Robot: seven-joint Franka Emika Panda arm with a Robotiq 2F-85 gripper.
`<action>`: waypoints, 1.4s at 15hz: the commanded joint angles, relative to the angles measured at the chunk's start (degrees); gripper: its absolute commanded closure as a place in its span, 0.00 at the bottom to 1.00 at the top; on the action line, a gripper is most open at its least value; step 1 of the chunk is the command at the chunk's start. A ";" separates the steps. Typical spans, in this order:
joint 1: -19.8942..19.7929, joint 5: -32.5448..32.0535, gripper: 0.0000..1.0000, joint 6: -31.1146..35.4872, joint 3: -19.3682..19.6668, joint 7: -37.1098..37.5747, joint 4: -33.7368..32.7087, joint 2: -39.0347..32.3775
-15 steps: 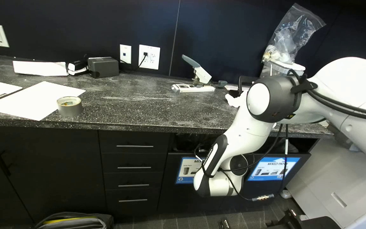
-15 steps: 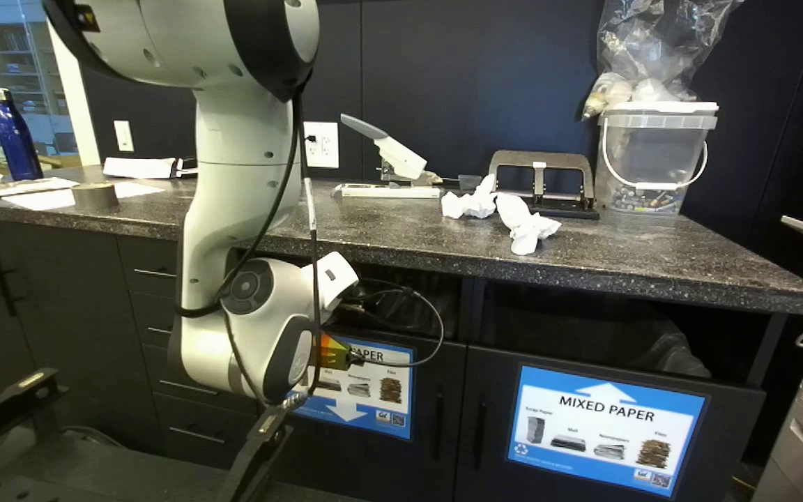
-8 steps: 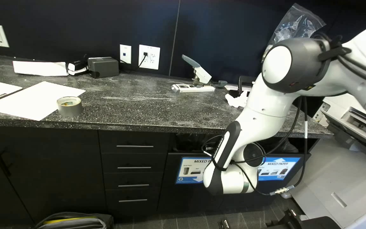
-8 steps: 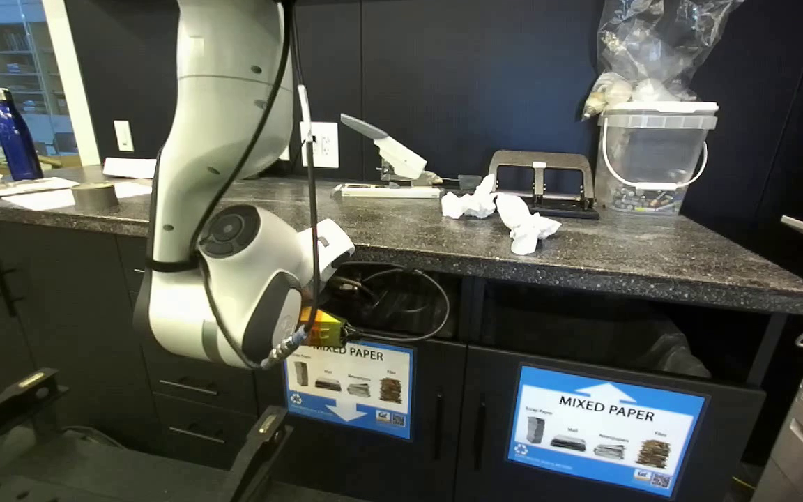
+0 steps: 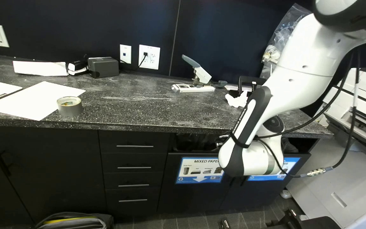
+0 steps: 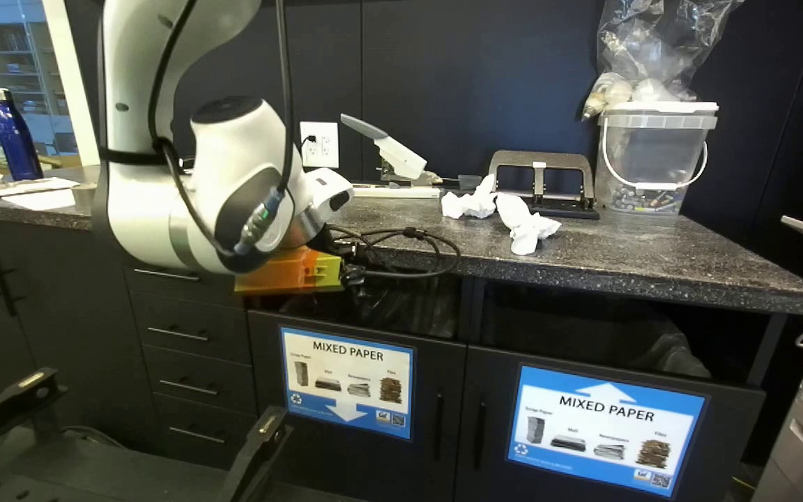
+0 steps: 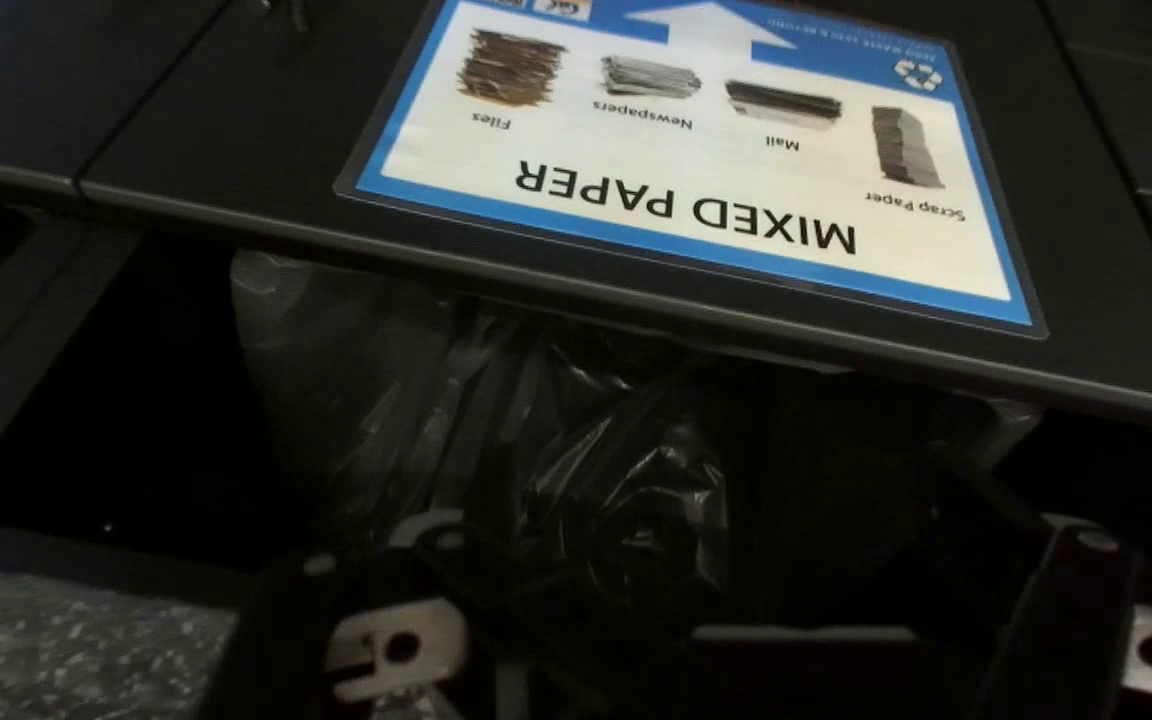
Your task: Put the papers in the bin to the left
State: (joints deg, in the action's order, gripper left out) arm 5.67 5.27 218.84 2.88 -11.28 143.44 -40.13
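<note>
Two crumpled white papers [image 6: 523, 226] lie on the counter [image 6: 652, 247], above and right of the bin [image 6: 436, 369] in an exterior view. Near the bin's opening hangs the gripper [image 7: 751, 550], its jaws wide apart; a plastic liner [image 7: 526, 430] shows inside the bin.
</note>
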 commanded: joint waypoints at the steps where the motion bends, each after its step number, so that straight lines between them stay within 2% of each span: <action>1: 2.57 -0.70 0.00 -15.90 4.03 -3.58 5.77 14.36; 3: 4.39 -0.89 0.00 -25.19 7.12 -5.52 4.34 20.21; 6: 11.48 0.94 0.00 -37.09 16.67 -8.46 -2.83 24.53; 7: 13.85 -0.41 0.00 -40.35 20.41 -7.70 -5.86 24.97; 9: 14.99 -3.17 0.00 -46.64 23.63 -5.84 -12.68 25.39; 10: 14.68 -3.67 0.00 -49.20 23.87 -5.55 -16.29 24.77; 11: 13.39 -2.43 0.00 -51.15 22.75 -5.97 -19.91 23.73; 12: 5.88 -7.53 0.00 -51.56 16.21 -1.19 -23.08 23.10; 16: -2.37 -6.49 0.00 -53.85 8.66 1.18 -36.02 15.78; 18: -4.74 -7.36 0.00 -55.03 7.59 2.74 -42.50 10.97; 21: -6.12 -9.25 0.00 -56.40 8.43 6.38 -51.59 3.27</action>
State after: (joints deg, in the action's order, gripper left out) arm 1.64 -1.81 164.62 11.71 -8.96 103.14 -28.46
